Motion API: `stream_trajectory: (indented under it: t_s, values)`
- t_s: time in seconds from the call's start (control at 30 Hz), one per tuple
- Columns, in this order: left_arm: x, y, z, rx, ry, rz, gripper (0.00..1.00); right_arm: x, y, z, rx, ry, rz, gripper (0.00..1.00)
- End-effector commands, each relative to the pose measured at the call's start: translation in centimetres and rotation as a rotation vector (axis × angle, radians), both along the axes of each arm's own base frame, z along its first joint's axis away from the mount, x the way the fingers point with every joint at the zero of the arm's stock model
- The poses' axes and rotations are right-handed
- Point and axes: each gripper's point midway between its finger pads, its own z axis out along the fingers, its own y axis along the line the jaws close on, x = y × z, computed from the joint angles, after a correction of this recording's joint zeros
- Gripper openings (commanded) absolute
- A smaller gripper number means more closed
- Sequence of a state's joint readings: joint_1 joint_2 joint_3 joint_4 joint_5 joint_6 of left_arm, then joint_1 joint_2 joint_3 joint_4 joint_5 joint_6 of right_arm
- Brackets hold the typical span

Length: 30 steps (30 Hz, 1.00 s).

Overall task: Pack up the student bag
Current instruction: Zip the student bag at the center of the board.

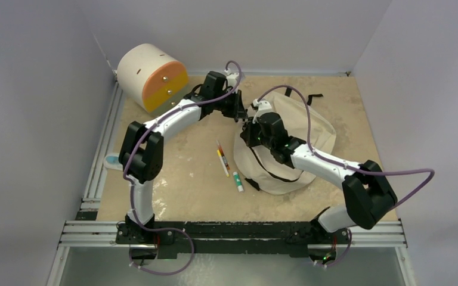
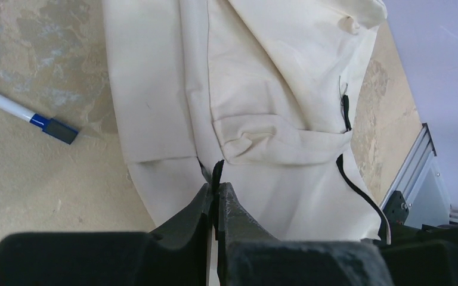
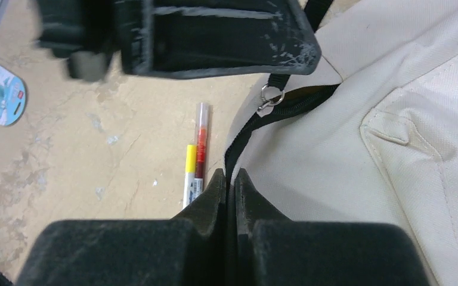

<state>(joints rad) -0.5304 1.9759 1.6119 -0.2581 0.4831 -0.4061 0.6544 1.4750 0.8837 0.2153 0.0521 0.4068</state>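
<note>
The beige student bag (image 1: 301, 134) lies flat on the table right of centre. It fills the left wrist view (image 2: 262, 89) and the right side of the right wrist view (image 3: 381, 155). My left gripper (image 1: 239, 113) is at the bag's far left corner, shut (image 2: 216, 188) on a black zipper pull tab (image 2: 217, 170). My right gripper (image 1: 249, 133) is just in front of it, shut (image 3: 229, 174) on the bag's black zipper edge (image 3: 244, 140). A metal pull ring (image 3: 270, 99) hangs under the left gripper's fingers (image 3: 214, 36).
A red marker (image 1: 220, 151) and a yellow marker (image 1: 223, 163) lie left of the bag, a green-capped tube (image 1: 238, 181) nearer me. A blue-tipped pen (image 2: 33, 117) shows in the left wrist view. A blue packet (image 1: 113, 161) lies at the left edge. A cream drawer unit (image 1: 152, 76) stands far left.
</note>
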Motion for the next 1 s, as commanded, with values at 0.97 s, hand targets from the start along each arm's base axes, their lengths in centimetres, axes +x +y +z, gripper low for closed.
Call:
stream_trajectory:
  t_s: [0.97]
  values:
    - [9.8, -3.7, -1.3, -0.016, -0.075, 0.062, 0.0, -7.9, 1.2, 3.9, 0.1, -0.029, 0.352, 0.0]
